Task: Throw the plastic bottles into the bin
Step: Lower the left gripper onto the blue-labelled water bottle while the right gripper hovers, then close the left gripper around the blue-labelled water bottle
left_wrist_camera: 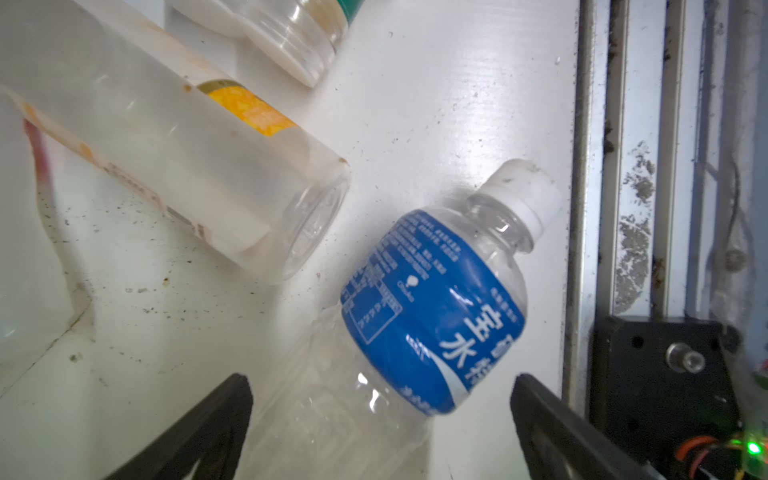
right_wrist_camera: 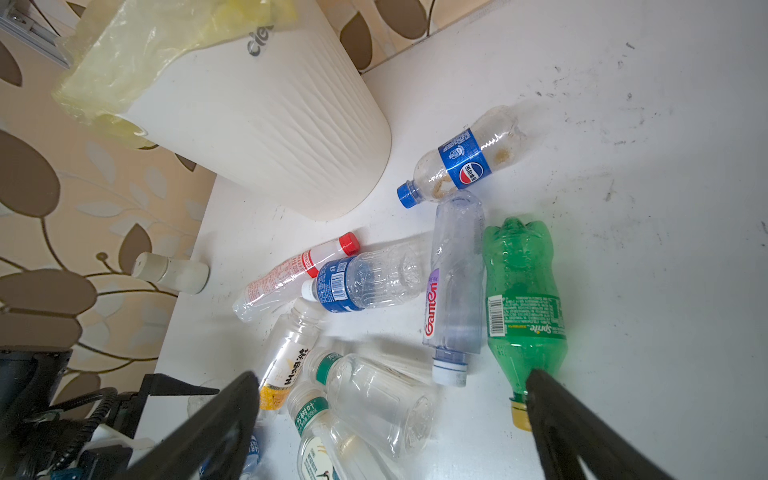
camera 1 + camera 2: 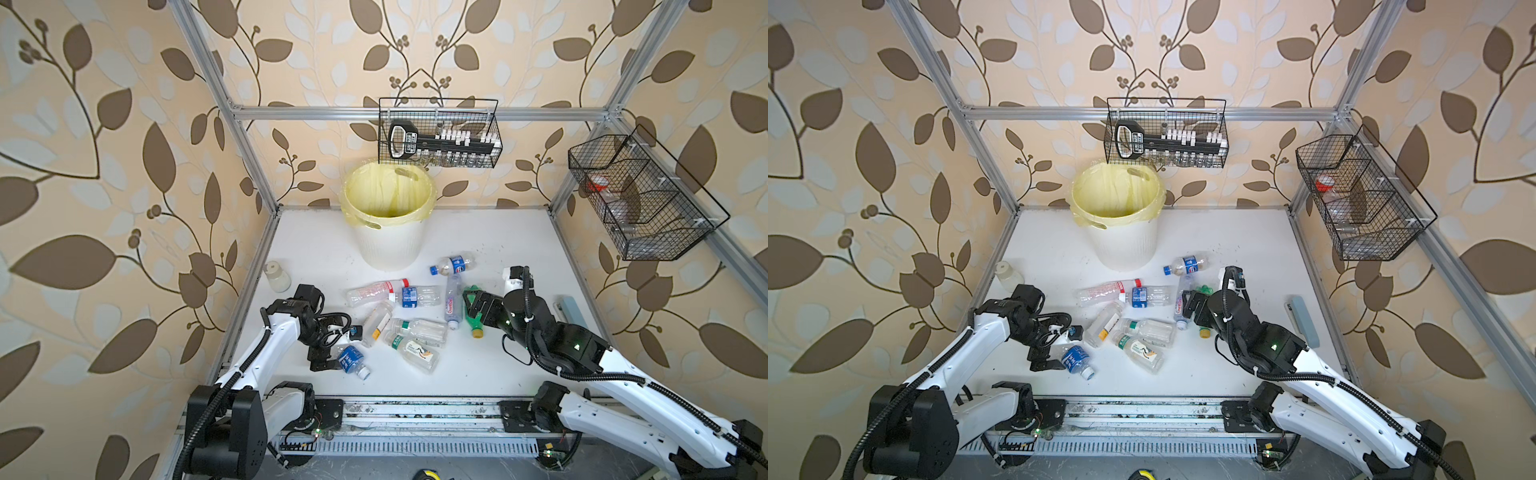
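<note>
Now my left gripper (image 1: 380,378) gapes wide and empty, jaws flanking the clear blue-labelled, white-capped plastic bottle (image 1: 432,316) on the white table (image 3: 498,374). My right gripper (image 2: 392,374), likewise wide and empty, hangs above the green yellow-capped bottle (image 2: 525,299), in front of the round cream ribbed bin (image 3: 390,245).

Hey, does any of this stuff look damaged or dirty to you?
Yes. The Pepsi bottle near the bin has brown residue inside, and the blue-label bottle at the left hand looks crumpled below its label.
</note>
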